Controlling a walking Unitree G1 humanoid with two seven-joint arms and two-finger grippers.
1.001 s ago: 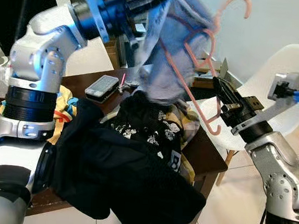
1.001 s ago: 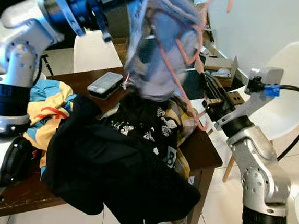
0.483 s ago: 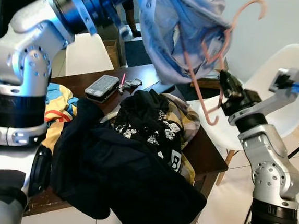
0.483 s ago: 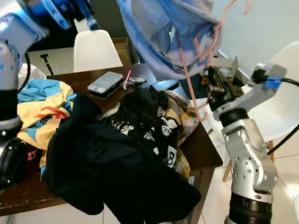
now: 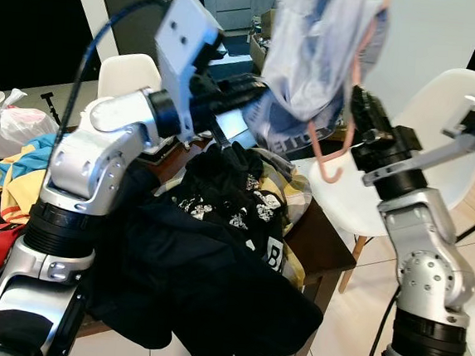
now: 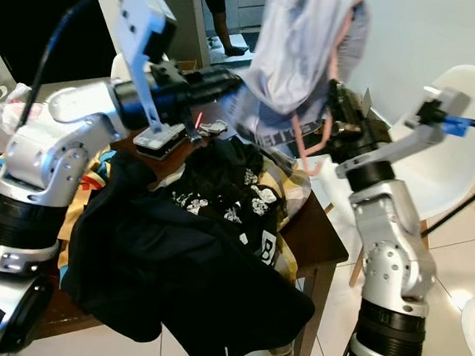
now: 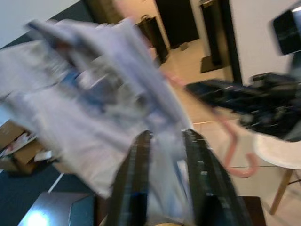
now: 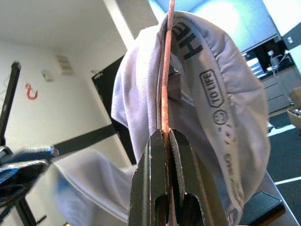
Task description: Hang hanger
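Note:
A pink hanger (image 5: 331,171) with a pale grey garment (image 5: 315,51) draped over it is held up above the table's right end. My right gripper (image 5: 362,106) is shut on the hanger's thin pink bar (image 8: 165,70), and the garment's printed waistband (image 8: 211,89) curves over the top. My left gripper (image 5: 257,92) reaches in from the left at the garment's lower edge. Its two fingers (image 7: 136,188) stand apart, open, with blurred grey cloth (image 7: 94,117) just beyond the tips. The hanger's hook end shows below the cloth.
A brown table (image 5: 331,244) carries a heap of clothes, with a large black garment (image 5: 213,267) spilling over its front edge. A phone (image 6: 159,138) lies at the back. White chairs stand at right (image 5: 453,97) and behind (image 5: 126,72). A person's legs (image 6: 213,5) stand far back.
My left arm has dropped from high above to the garment's lower edge and let go. My right gripper has lifted the hanger, now carrying the garment.

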